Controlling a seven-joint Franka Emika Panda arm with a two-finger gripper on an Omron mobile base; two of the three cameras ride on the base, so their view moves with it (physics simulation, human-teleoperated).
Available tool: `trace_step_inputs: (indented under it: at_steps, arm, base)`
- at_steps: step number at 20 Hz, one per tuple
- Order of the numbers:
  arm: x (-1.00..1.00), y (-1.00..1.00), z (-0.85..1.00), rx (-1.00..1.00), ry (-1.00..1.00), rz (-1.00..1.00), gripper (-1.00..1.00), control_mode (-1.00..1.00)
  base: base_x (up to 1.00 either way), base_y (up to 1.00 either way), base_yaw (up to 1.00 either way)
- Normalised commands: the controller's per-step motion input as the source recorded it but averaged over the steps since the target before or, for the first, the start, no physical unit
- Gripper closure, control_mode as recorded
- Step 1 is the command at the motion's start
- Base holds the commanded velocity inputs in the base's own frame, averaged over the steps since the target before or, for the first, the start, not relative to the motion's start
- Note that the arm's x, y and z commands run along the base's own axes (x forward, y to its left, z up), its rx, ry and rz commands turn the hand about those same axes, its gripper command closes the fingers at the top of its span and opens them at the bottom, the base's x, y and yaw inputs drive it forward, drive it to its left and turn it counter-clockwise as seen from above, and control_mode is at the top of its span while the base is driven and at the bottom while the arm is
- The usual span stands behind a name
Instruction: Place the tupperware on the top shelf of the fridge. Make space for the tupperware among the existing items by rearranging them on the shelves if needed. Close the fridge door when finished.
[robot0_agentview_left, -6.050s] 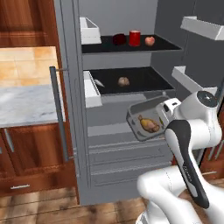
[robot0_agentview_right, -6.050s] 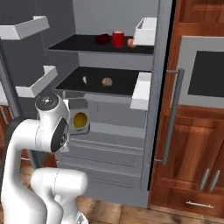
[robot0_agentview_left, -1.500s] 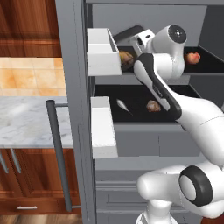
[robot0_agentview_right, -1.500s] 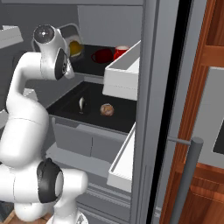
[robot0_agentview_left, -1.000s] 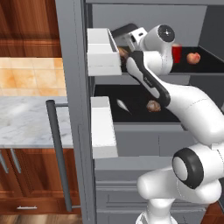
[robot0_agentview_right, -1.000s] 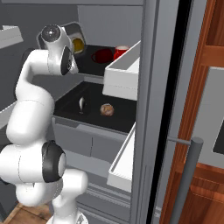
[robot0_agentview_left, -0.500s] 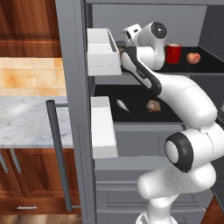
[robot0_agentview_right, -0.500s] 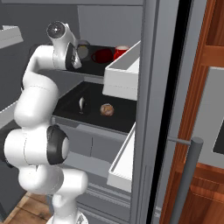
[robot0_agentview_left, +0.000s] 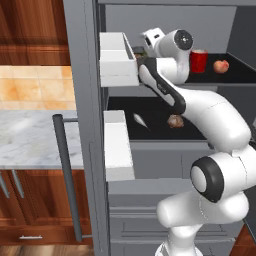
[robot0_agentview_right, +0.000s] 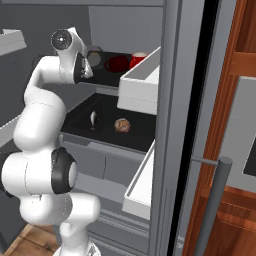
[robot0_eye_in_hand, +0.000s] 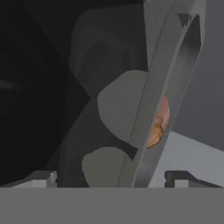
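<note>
The tupperware (robot0_eye_in_hand: 153, 127), now released from the gripper (robot0_eye_in_hand: 109, 177), has moved deeper onto the top shelf (robot0_agentview_left: 235, 75), so placement looks done.

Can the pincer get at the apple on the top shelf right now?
Probably not: the pincer is open and empty, but the red can stands between it and the apple.

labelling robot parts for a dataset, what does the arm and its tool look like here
The arm is glossy white, built of rounded tubular links, with dark round caps at the joints, such as the black disc on its lower body. No cables are visible, but the black stripe on the arm bears a small printed marking. The tool ends in two small dark grey finger tips, blocky and flat-topped in the hand view.
</note>
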Motion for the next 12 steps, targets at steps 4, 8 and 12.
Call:
trace_step_inputs:
  at_steps: [4,8,12]
  arm:
    - [-0.75,0.00,0.08,-0.01,-0.07,0.01,-1.00,-1.00]
    - [-0.93,-0.04,0.20,-0.01,0.02,0.00,-1.00,-1.00]
    - [-1.00,-0.22,0.30,0.00,0.23,-0.05,-1.00,-1.00]
  base:
    - [0.00,0.00,0.00]
    - [0.00,0.00,0.00]
    - [0.00,0.00,0.00]
